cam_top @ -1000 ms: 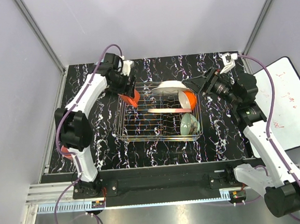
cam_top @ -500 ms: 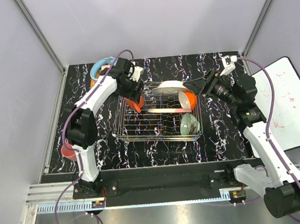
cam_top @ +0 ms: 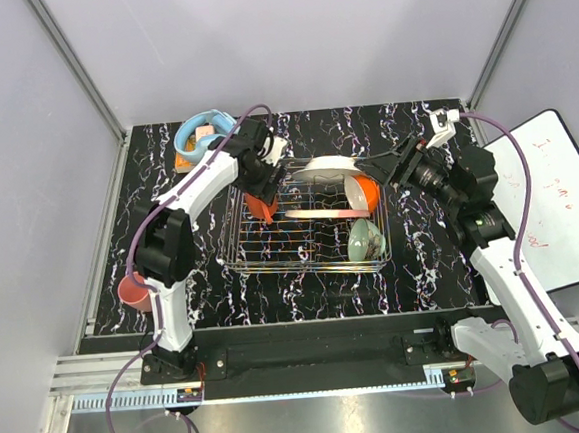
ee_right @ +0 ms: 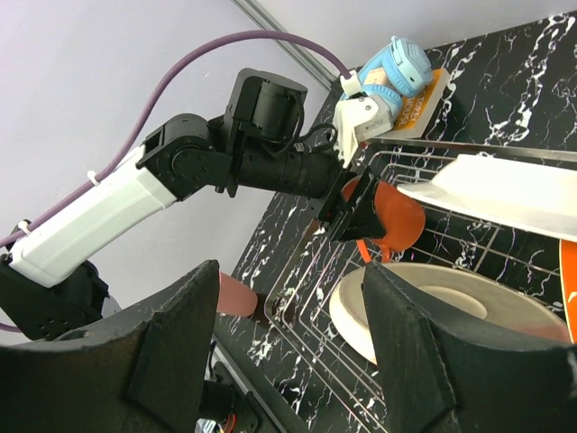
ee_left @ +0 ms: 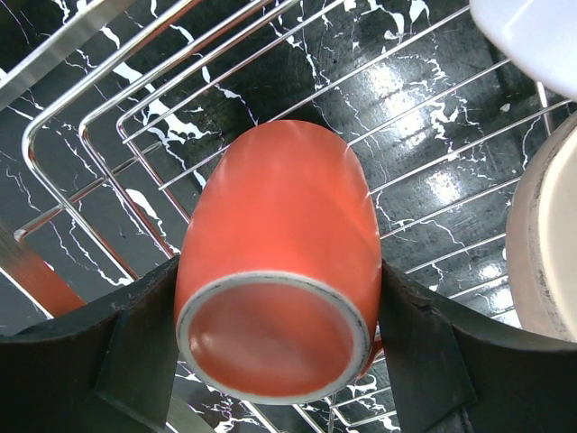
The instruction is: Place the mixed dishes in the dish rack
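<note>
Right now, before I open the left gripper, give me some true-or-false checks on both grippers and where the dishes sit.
1. The left gripper is closed on the orange-red mug. True.
2. The right gripper is carrying a plate. False: it is open and empty, near the right side of the dish rack.
3. The pale green bowl sits inside the dish rack. True.
4. The pink cup is in the rack. False: it stands on the table, outside the rack, to the left of the left arm.
</note>
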You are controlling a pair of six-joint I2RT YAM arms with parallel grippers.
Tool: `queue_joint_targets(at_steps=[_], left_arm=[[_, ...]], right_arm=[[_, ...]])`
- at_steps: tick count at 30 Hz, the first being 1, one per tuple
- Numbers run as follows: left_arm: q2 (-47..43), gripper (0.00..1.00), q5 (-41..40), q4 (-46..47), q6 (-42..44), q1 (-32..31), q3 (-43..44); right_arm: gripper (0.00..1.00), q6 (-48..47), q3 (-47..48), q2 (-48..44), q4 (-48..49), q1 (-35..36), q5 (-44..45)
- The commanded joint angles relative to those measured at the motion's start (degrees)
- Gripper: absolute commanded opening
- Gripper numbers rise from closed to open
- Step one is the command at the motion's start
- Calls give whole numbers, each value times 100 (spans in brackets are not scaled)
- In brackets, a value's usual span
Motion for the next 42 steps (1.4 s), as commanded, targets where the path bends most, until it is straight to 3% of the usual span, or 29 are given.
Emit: queue_joint_targets(at_steps=[1,2,3,4,5,6,14,18,22,25,28,33,35,42], left_arm=[[18,46,-198,208,82,-32,7],[-61,60,-198,216,74,-24,-2],[-105,63,-189,208,91,-24,-28],[-157,73,-328,208,91,-24,-37],[-262,96,-373,216,65,-24,-46],[-307,99,-408,225,56,-24,-63],[-922,99,-496,146,82,-41,-28],[-1317,99,-427,-319,152,-41,209],[-2194,99,-321,-828,363,-33,175],[-3089,99,-277,-1207,688,64,-369],[-4038,99,-242,-1462,1127,625,-1213],[-5166,99,303,-2006,2356,2810,-2382],[-5702,99,190,-2156,2856,3244,-2916],[-6662,99,136,-2377,3167,3316,-3877]], right_arm=[[72,56,-62,-124,38,-35,46],[73,56,-70,-124,38,-35,46],[75,56,-71,-124,29,-35,37],[75,56,-79,-124,29,-35,46],[75,56,-88,-133,29,-35,46],[75,56,-88,-142,29,-35,46],[76,4,-114,-159,-41,-35,28],[78,-75,-106,-159,-120,-35,28],[78,-216,-97,-159,-260,-35,63],[78,-278,-114,-194,-313,-26,125],[78,-313,-185,-221,-496,-35,142],[76,-409,-281,-265,-673,-35,160],[76,-427,-281,-256,-709,-35,169],[75,-480,-159,-89,-788,-35,98]])
